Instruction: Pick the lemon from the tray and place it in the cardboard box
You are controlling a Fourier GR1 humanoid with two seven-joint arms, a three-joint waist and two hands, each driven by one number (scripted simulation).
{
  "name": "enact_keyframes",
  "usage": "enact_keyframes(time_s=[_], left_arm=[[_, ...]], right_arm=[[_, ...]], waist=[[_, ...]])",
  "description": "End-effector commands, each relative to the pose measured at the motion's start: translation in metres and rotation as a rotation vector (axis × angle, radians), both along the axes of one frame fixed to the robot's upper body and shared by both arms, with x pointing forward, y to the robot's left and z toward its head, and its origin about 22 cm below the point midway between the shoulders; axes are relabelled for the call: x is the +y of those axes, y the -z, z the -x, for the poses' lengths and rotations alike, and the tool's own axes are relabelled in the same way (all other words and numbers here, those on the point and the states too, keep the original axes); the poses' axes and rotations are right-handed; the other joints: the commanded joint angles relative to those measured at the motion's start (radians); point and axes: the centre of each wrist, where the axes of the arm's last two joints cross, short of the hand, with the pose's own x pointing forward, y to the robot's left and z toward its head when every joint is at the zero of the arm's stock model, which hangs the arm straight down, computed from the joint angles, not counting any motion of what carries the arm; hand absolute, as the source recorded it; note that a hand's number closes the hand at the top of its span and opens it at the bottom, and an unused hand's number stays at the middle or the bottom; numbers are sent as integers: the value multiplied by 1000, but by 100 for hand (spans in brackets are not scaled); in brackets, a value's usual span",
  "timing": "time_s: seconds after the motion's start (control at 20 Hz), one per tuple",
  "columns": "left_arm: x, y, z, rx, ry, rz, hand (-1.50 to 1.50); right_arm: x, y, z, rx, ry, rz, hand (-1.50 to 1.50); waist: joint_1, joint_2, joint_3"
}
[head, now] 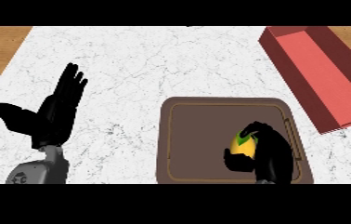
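Note:
A yellow lemon (242,145) with a green patch lies on the right side of the brown tray (198,139). My right hand (269,152) is curled round it, thumb on its lower left and fingers over its top and right, hiding much of it. The box (312,72) is red with an open top and stands at the upper right, slanting down toward the tray's right edge. My left hand (56,109) rests open at the left, fingers pointing up, well away from the tray.
The white marble counter (151,65) stretches between the tray and the far edge. Brown wood (12,39) shows beyond the counter's upper left corner. The tray's left half is bare.

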Motion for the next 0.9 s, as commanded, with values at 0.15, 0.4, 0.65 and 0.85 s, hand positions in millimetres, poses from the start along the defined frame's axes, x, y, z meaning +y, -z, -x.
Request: enact_keyframes(time_s=[0.15, 0.4, 0.65, 0.85], left_arm=[[-19, -7, -9, -26, 76, 14, 0], [-11, -1, 6, -8, 19, 11, 0], [-13, -1, 1, -10, -11, -1, 0], [2, -5, 3, -12, -13, -4, 0]], right_arm=[[60, -6, -15, 11, -714, 307, 150], [75, -49, -56, -99, -904, 373, 150], [106, -86, -60, -175, -1007, 437, 150], [84, -128, -54, -374, -821, 247, 150]], waist=[[92, 16, -2], [22, 0, 0], [-5, -2, 0], [-17, -5, 1]])
